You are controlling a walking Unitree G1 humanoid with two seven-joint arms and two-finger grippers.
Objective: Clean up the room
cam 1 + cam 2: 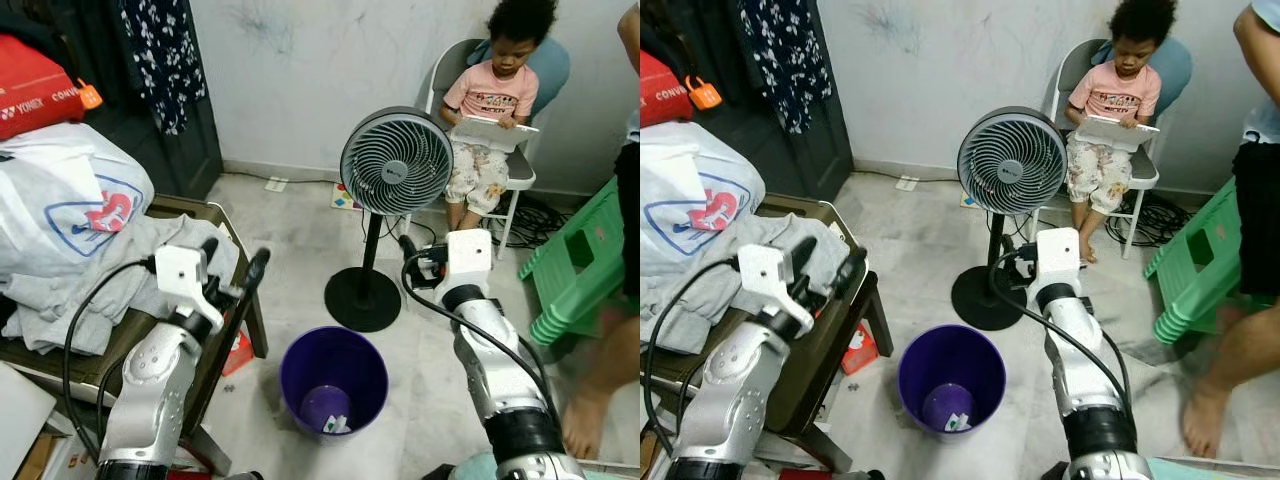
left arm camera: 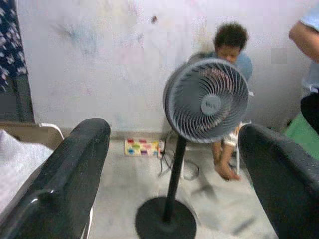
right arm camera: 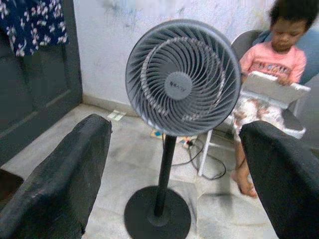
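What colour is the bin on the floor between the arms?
The bin is purple, seen best in the left eye view, standing just in front of the fan's black base.

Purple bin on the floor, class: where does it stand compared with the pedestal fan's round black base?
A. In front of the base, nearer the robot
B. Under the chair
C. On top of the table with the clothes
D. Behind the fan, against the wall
A: the purple bin stands on the floor just before the fan's base, between the robot's two arms.

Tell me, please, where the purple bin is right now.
The purple bin stands on the floor between the robot's two arms, just in front of the pedestal fan's round base and right of the low table.
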